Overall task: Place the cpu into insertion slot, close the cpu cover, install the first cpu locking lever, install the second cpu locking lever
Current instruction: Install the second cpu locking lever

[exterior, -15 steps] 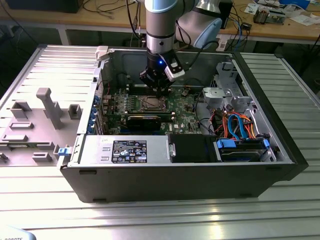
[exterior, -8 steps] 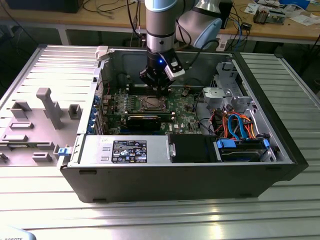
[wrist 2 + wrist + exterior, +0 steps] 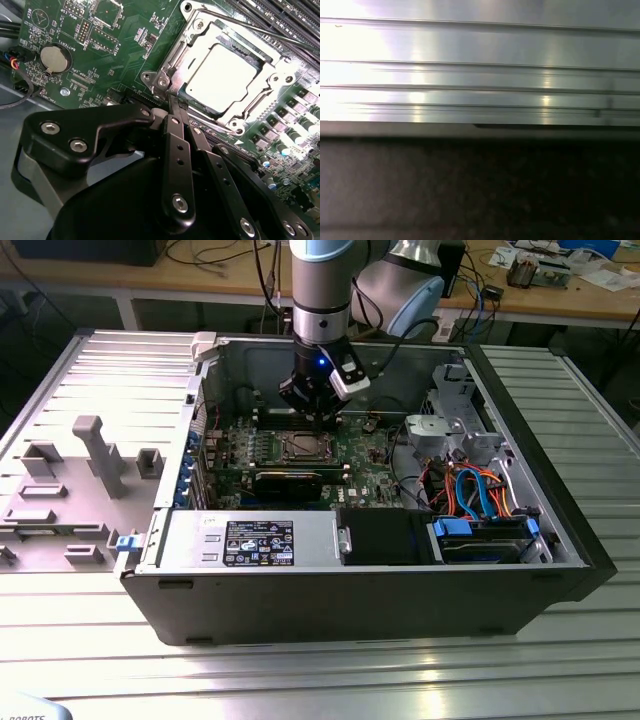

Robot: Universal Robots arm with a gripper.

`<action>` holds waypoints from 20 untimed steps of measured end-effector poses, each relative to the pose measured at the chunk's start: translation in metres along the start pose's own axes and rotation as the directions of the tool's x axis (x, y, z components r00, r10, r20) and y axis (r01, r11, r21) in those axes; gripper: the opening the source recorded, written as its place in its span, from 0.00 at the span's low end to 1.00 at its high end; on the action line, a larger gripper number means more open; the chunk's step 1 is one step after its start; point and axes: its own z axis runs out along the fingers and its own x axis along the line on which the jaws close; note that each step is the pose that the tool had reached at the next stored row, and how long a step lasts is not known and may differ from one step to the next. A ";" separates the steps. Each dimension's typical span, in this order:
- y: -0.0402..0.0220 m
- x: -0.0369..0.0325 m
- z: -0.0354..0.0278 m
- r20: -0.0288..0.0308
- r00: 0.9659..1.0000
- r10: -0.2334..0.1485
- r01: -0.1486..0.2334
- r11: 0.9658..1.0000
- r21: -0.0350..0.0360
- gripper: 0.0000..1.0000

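text: "BATTERY" | on: green board (image 3: 125, 55) | beside coin cell (image 3: 55, 59)

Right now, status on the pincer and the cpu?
Pincer shut, tips at socket edge. Cpu seated in insertion slot, cpu cover down around it. Nothing blocking.

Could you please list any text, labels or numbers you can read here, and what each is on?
Dark sticker on the silver box: print too small to read.
White sticker beside it: too small to read.
Green board: white lettering, too blurred to quote.
cpu: top glares, nothing legible.
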 end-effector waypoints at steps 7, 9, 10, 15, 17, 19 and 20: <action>-0.0024 0.0001 0.0000 0.000 1.000 0.000 0.000 1.000 0.001 0.11; -0.0031 0.0001 0.0000 0.000 1.000 0.000 0.000 1.000 0.001 0.11; -0.0035 0.0001 0.0000 0.000 1.000 0.000 0.000 1.000 0.001 0.11; -0.0059 0.0001 0.0001 0.000 1.000 0.000 0.000 1.000 0.000 0.11; -0.0060 0.0001 0.0000 0.000 1.000 0.000 0.000 1.000 0.001 0.11; -0.0068 0.0001 0.0000 0.000 1.000 0.000 0.000 1.000 0.001 0.11; -0.0068 0.0001 0.0000 0.000 1.000 0.000 0.000 1.000 0.001 0.11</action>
